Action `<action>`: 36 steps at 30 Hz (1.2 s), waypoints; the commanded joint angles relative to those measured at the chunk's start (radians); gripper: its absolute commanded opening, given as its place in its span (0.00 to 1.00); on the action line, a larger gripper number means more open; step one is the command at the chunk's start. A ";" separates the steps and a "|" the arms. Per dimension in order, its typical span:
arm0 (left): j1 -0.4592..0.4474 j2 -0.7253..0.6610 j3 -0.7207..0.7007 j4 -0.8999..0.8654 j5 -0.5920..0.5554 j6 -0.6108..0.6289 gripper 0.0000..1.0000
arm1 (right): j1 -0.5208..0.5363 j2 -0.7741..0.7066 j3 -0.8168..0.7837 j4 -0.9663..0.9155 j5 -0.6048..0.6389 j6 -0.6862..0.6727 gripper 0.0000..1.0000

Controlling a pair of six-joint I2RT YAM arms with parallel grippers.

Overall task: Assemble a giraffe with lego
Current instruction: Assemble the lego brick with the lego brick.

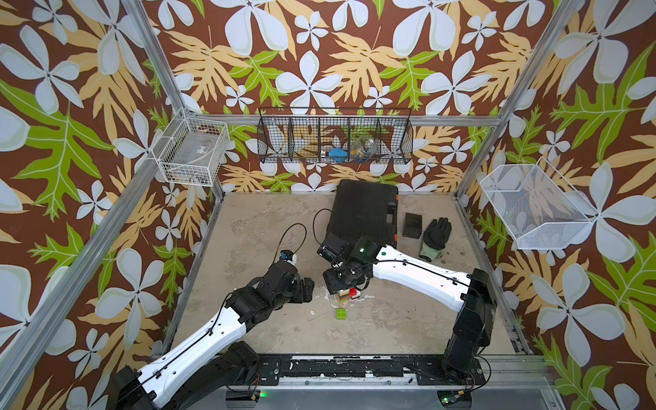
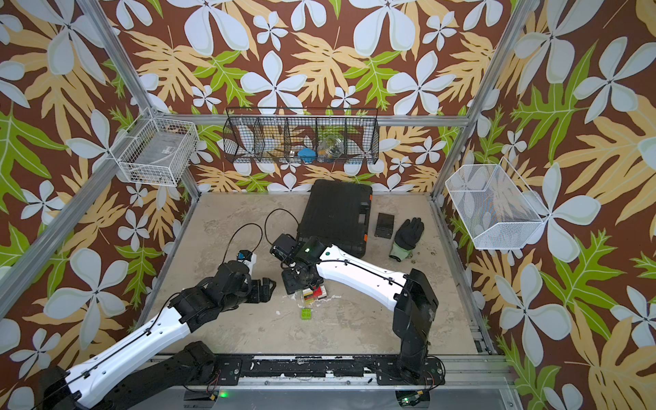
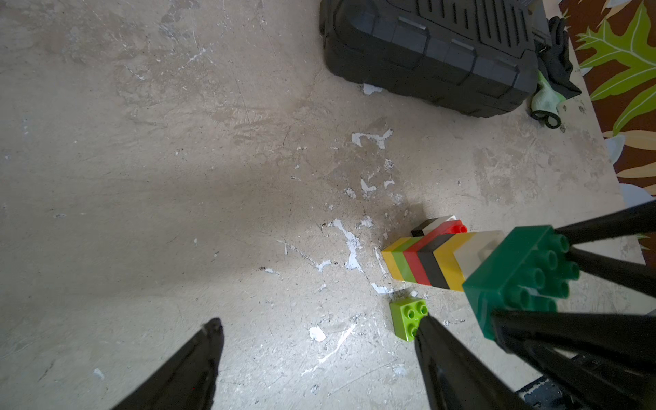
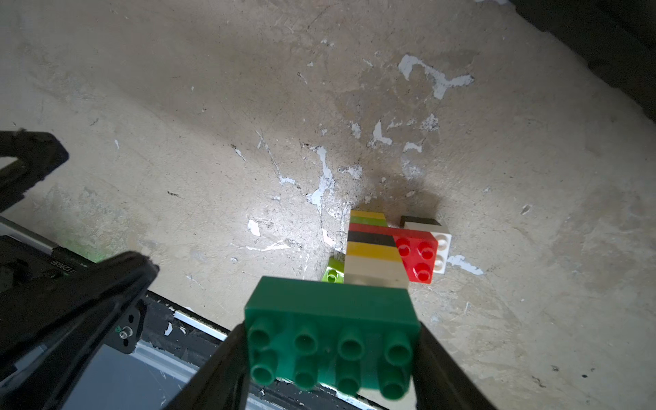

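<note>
The giraffe [image 1: 346, 294] [image 2: 312, 293] stands upright on the table as a striped stack [image 3: 433, 261] of yellow, lime, red, black, yellow and white bricks, with a red body [image 4: 417, 257] over a white and black leg. On top sits the dark green head brick [image 4: 330, 319] [image 3: 514, 277], and my right gripper [image 4: 332, 355] is shut on its two ends from above. My left gripper [image 3: 319, 321] [image 1: 308, 289] hangs open to the left of the stack, with nothing in it. One loose lime lego brick [image 1: 341, 313] [image 3: 404, 316] lies just in front of the giraffe.
A black case [image 1: 364, 209] lies at the back, with a small black box [image 1: 411, 224] and a dark glove [image 1: 435, 236] to its right. Wire baskets [image 1: 335, 140] hang on the walls. The right arm [image 1: 419, 273] spans the table's right half.
</note>
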 commanded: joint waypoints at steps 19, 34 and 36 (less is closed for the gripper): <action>-0.001 0.001 -0.001 0.022 0.004 0.014 0.88 | 0.001 0.015 -0.003 -0.023 0.014 -0.008 0.46; -0.001 0.005 -0.003 0.027 0.004 0.017 0.88 | 0.001 0.024 -0.045 -0.016 -0.009 -0.014 0.46; -0.001 0.005 -0.004 0.027 0.004 0.017 0.88 | -0.001 0.022 -0.062 -0.013 -0.019 -0.015 0.46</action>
